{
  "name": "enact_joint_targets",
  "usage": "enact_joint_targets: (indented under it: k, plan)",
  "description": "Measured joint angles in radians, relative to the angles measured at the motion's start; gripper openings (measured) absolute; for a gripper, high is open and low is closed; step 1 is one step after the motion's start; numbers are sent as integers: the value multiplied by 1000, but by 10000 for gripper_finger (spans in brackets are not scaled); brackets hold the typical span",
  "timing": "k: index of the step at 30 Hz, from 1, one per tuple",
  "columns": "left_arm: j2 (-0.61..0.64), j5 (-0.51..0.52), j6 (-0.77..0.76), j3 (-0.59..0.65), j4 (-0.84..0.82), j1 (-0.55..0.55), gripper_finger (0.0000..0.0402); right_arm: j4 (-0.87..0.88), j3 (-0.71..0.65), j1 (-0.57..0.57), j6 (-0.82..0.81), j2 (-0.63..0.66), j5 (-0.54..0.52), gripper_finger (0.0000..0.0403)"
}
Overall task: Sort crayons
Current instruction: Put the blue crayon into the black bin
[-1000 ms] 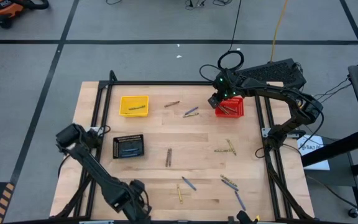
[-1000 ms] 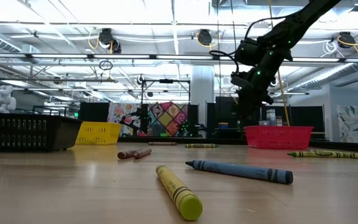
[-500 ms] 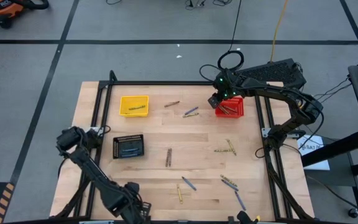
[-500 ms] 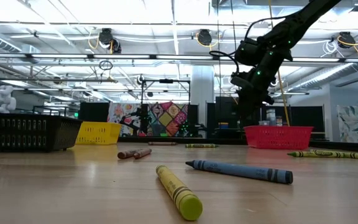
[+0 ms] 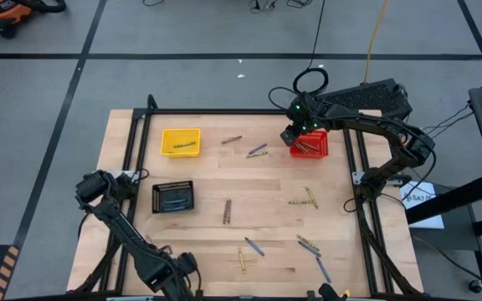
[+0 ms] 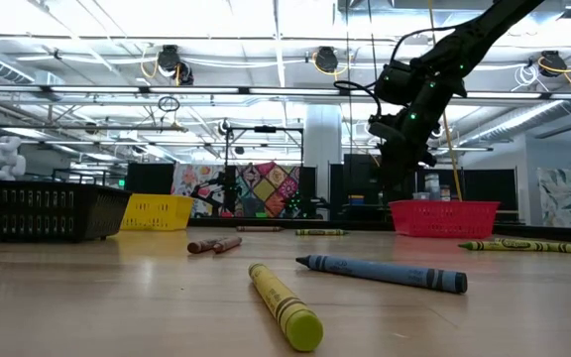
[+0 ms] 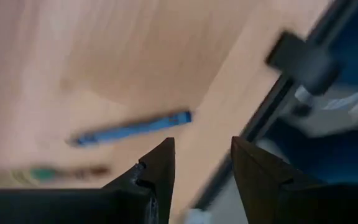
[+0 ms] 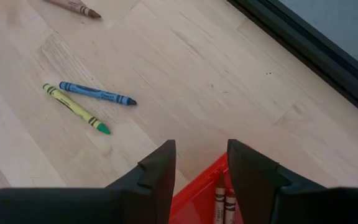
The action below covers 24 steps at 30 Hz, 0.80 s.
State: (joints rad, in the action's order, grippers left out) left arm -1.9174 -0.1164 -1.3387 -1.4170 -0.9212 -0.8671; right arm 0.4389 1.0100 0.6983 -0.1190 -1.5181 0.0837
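Crayons lie scattered on the wooden table (image 5: 207,180): a brown one (image 5: 231,140), a blue and yellow pair (image 5: 257,150), a brown pair (image 5: 227,211), yellow ones (image 5: 304,199), and more near the front (image 5: 253,247). My left gripper (image 5: 187,266) hangs open by the table's near edge, pointing down. In its wrist view the fingers (image 7: 201,146) hold nothing, and a blue crayon (image 7: 132,127) lies beyond them. My right gripper (image 5: 294,136) stands open over the left rim of the red basket (image 5: 312,144), which holds crayons (image 8: 222,202).
A yellow basket (image 5: 181,141) with a crayon sits at the far left, a black basket (image 5: 173,197) at mid left. A black frame rail (image 5: 136,167) runs around the table. In the low view a yellow crayon (image 6: 285,305) and a blue one (image 6: 380,272) lie closest.
My left gripper has rolled about its own pointing line near the table's near edge, staying open and pointing down. The right arm and the crayons have kept still.
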Motion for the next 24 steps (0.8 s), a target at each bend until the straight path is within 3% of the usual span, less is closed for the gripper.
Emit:
enact_joint_targets:
  k: [7, 11, 18, 24]
  plan:
    - [0, -9, 378, 1, -179, 4, 145, 0, 0, 0, -33, 0, 0, 132]
    - [0, -11, 557, 1, -184, -7, 145, 0, 0, 0, -62, 0, 0, 132]
    - [1, 70, 744, 1, -180, -5, 145, 0, 0, 0, -99, 0, 0, 132]
    - [2, 44, 795, 62, -109, -2, 145, 0, 0, 0, -132, 0, 0, 132]
